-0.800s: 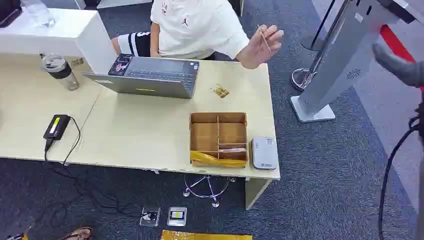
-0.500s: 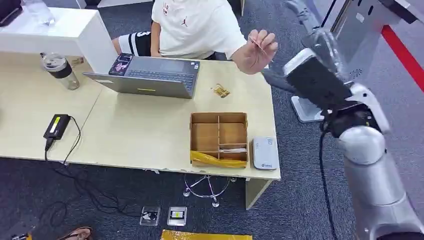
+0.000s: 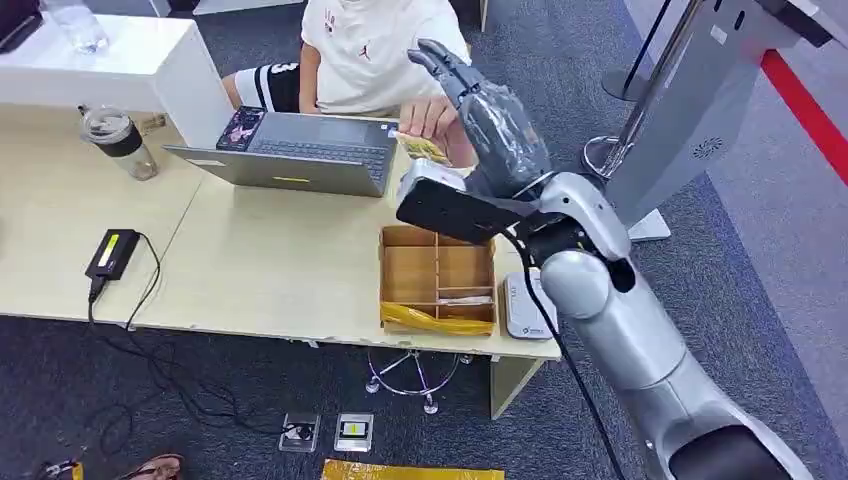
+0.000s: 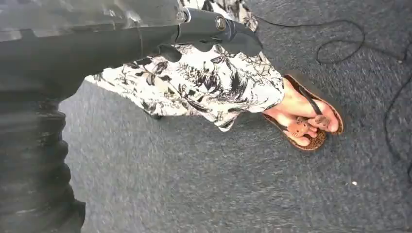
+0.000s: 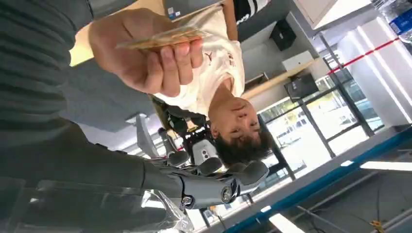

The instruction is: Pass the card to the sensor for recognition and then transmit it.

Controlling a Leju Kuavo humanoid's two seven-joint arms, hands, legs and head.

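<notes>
Right hand (image 3: 487,112) now swung in beside person's hand (image 3: 432,122); fingers spread, nothing held. Card (image 3: 421,147) not yet taken.

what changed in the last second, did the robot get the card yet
Not yet. The right hand swung in from the right edge to above the desk, fingers apart, beside the person's hand. That hand came down and left and now offers the card. The laptop, wooden tray and white sensor stayed put.
</notes>
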